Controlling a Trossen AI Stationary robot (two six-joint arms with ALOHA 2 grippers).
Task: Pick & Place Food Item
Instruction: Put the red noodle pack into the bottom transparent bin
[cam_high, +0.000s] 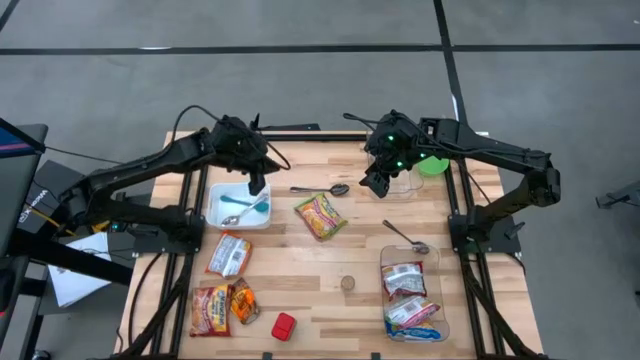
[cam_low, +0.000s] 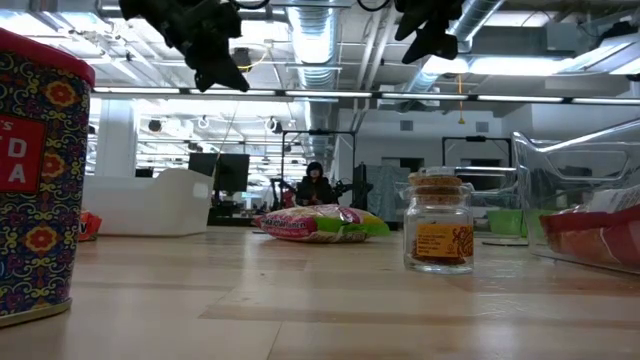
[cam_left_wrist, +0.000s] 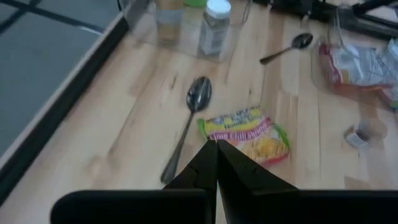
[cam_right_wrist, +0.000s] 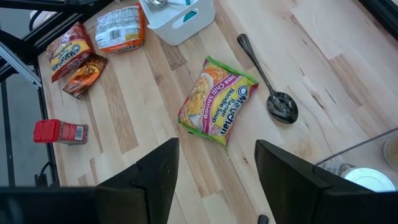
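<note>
Wooden desk (cam_high: 300, 265) w/ ramen pkt (cam_high: 321, 215) lying flat near centre, spoon (cam_high: 322, 189) just beside it. Right end effector (cam_high: 377, 180) hangs above desk, fingers spread, empty. Left end effector (cam_high: 257, 186) over white bin (cam_high: 218, 196), fingers pressed together, nothing held.

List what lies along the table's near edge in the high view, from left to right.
Red-and-yellow noodle packet → small orange-brown snack packet → red spice container → small cork-topped glass jar → clear plastic bin holding food packets.
</note>
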